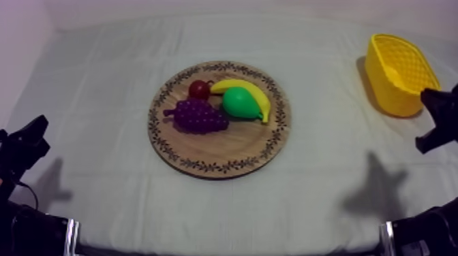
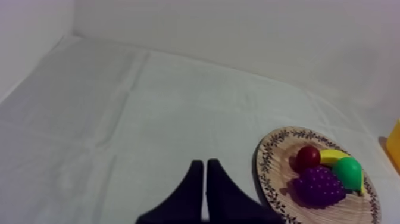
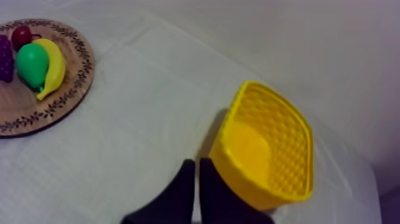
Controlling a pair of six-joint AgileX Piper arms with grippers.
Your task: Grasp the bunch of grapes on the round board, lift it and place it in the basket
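Grey-white cloth [image 1: 95, 197] over the table, pale wall behind. Pick not yet begun.

Status:
- left gripper [image 2: 203, 164]: fingers pressed together in a narrow wedge, holding nothing, over bare cloth short of the wooden board [image 2: 264, 173]
- right gripper [image 3: 196, 162]: same, fingers together, empty, just beside the yellow basket [image 3: 280, 119]
- bunch of grapes [image 1: 197, 116]: lying on the board's left half, well apart from the basket at the table's right

How I'd run the grasp:
1. Use the right arm. The basket is on its side, so 1 arm can do both pick and drop.
2. Spread the fingers wide before descending, not on the way down.
3. Come straight down over the bulk of the bunch. Front and left of it are bare board. The pear [image 1: 240, 102] is tight on its right and the small red fruit [image 1: 199, 88] just behind; I can't tell if they touch.
4. Close gently, then lift vertically before traversing, so neither the pear nor the banana [image 1: 255, 95] gets dragged.

Grapes: deep purple, low and broad, surface of rounded bumps, short stub poking left. Probably rigid and slick, so I'd grip low across the narrow width.
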